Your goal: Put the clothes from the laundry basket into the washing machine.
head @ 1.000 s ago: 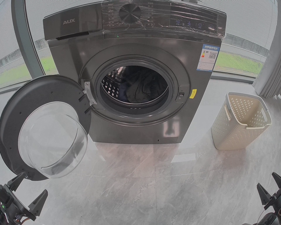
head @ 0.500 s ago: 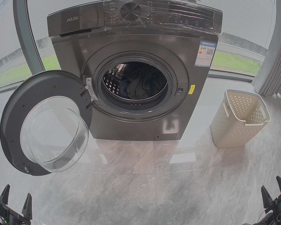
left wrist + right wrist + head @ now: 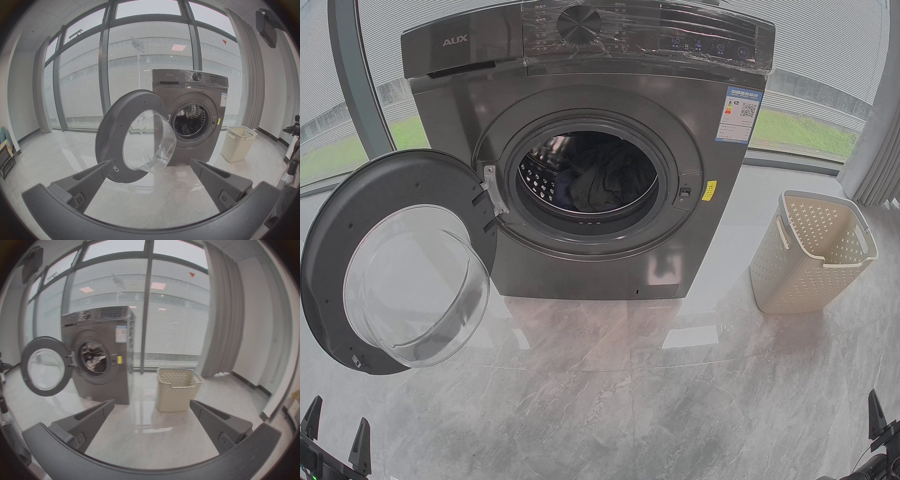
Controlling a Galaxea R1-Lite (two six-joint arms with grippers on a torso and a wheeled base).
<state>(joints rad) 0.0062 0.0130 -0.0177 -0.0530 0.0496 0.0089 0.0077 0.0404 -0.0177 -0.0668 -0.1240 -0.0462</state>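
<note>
Clothes, dark and crumpled, are seen in the head view lying inside the drum of the grey front-loading washing machine at the far middle of the scene. Its round door with a clear glass bowl is swung fully open to the left. The cream perforated plastic laundry basket stands on the grey marbled floor near the machine's right side. No garment can be made out in the part of its inside that is shown, and its bottom is hidden. The left claw and the right claw are held low at the near corners, well apart from both.

In the left wrist view, the left claw is released and empty, and the open door is faced. This arm is best steered wide of the door.

In the right wrist view, the right claw is likewise released and empty, with the basket ahead of it. The loading is judged nearly or wholly done. The basket's bottom should be checked from above before the task is called finished. Were a garment found, it should be approached straight down between the two handles, gripped at a bunched fold, lifted clear of the rim, and carried deep past the drum's lip.
</note>
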